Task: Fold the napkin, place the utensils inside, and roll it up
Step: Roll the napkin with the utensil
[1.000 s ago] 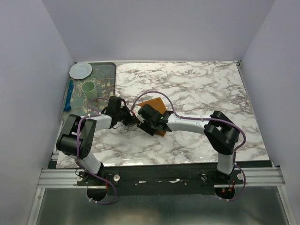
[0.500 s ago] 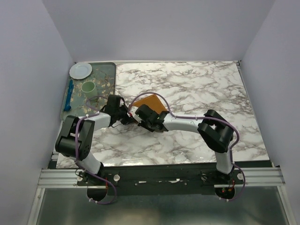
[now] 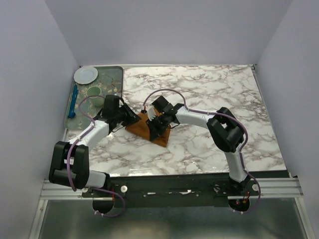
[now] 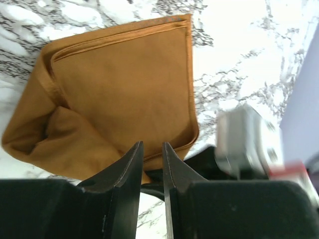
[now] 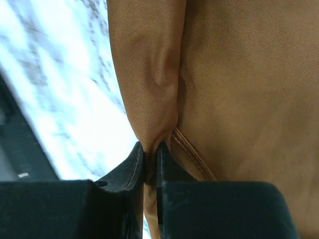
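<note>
a tray [image 3: 119,82] at the upper left of the top view holds a plate [image 3: 86,74], a cup [image 3: 93,92] and a blue utensil [image 3: 74,102]. just right of it the left gripper [image 3: 130,119] is raised over the marble table [image 3: 214,94], its fingers slightly apart with nothing between them. the napkin [image 3: 143,129] lies folded left of centre, just to that gripper's right. the right gripper [image 3: 156,127], over the cloth's right part, is clamped tight on a raised fold of it
</note>
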Tool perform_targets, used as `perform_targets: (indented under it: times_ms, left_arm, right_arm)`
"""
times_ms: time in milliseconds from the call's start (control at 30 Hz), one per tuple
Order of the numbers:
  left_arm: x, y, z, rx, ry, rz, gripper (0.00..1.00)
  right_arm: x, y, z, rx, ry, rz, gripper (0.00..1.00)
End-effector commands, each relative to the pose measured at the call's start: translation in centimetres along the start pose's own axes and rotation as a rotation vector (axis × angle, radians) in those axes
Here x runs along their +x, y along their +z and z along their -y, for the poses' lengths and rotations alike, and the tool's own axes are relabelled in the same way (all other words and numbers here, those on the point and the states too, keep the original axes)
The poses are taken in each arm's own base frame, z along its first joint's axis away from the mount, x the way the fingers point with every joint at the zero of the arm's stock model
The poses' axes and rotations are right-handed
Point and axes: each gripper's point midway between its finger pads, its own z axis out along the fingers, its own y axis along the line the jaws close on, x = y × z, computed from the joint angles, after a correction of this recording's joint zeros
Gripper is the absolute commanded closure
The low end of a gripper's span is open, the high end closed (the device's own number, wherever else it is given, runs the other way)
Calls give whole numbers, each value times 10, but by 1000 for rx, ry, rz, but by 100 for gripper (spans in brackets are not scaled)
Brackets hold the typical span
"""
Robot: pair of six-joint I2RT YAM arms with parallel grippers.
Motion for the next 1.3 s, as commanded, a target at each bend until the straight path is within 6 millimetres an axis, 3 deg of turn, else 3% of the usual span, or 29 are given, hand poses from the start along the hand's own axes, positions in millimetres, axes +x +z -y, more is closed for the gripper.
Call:
perform_targets:
  times_ms: [0, 100, 333, 433, 600, 767, 967, 1100, 1200, 1267]
  left_arm:
    - [11, -6, 7, 52, 0, -39, 70]
    - [19, -4, 5, 65, -7, -59, 71]
    - [33, 12, -23, -4, -27, -68, 73]
    - [29, 22, -26, -19, -41, -67, 75]
    - [15, 28, -10, 21, -23, -30, 76]
    - [18, 39, -37, -88, -70, -52, 76]
    - [22, 49, -57, -167, -80, -70, 78]
    - [23, 52, -65, -200, -79, -82, 79]
    - [24, 54, -67, -203, -79, -87, 80]
    - [25, 54, -68, -208, -78, -91, 80]
  right_arm:
    - [25, 5, -23, -305, 324, -112, 99]
    - [24, 4, -14, -338, 415, -111, 98]
    - [20, 3, -2, -388, 511, -99, 96]
    - [24, 5, -1, -394, 525, -107, 95]
    - [28, 6, -1, -393, 531, -114, 95]
    - [22, 4, -1, -397, 522, -101, 92]
    - [9, -9, 2, -326, 464, -50, 78]
    - [-6, -26, 3, -249, 402, 8, 60]
    - [-17, -38, 2, -166, 324, 51, 50]
    - [-24, -49, 12, -23, 258, 94, 46]
